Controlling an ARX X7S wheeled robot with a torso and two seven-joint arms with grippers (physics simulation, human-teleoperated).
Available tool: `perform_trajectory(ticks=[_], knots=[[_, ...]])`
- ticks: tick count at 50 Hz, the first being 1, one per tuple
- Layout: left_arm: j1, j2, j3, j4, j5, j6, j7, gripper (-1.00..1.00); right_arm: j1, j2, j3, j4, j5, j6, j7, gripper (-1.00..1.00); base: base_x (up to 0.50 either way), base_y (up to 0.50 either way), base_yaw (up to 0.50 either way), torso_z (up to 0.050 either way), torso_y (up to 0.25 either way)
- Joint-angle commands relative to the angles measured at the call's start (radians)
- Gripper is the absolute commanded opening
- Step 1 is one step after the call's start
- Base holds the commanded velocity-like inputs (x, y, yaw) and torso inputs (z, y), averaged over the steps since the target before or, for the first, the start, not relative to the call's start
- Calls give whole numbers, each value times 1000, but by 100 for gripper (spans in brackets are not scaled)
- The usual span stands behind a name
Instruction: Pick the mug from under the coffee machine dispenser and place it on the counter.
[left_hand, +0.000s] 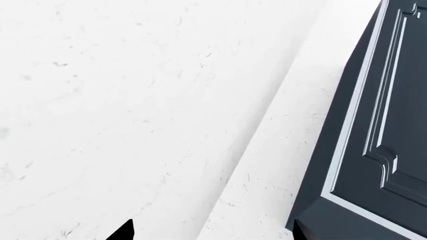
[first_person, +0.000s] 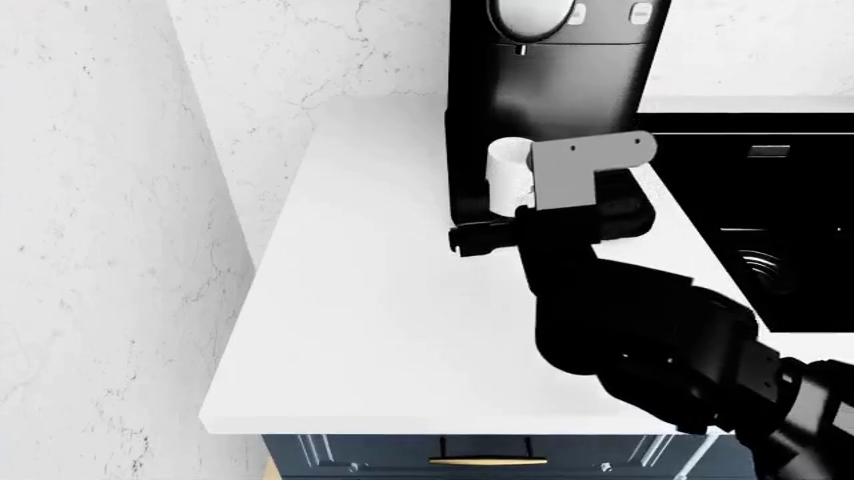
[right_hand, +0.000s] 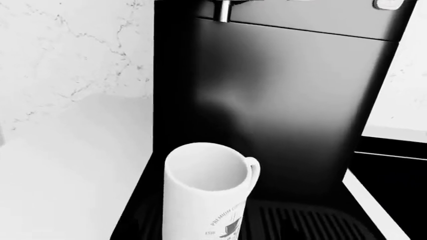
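Mug (right_hand: 203, 192) sits upright on the ribbed drip tray (right_hand: 307, 220) of the coffee machine dispenser (first_person: 554, 80), under the spout (right_hand: 225, 11), handle to the right. Right gripper (first_person: 514, 215) is at the mug (fingers hidden by the wrist bracket, can't tell opening or contact). Left gripper (left_hand: 210, 231): only two fingertips visible, apart, nothing between, beside a dark cabinet panel (left_hand: 380, 130). Counter (first_person: 360, 300) lies left of the machine.

You see the white counter (first_person: 360, 320) filling the frame's centre; the black coffee machine (first_person: 561, 90) stands on it at the upper middle, against the wall.
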Motion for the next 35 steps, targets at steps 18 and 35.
perform_trajectory(ticks=[18,35], knots=[[1,6,-5,-2,-5,1,9,100,-18,-81,11,147,-29,-39,-10,100,0,0,0,0,0],[7,10,-12,2,-5,1,11,100,-46,-124,25,226,-35,-78,-22,100,0,0,0,0,0]])
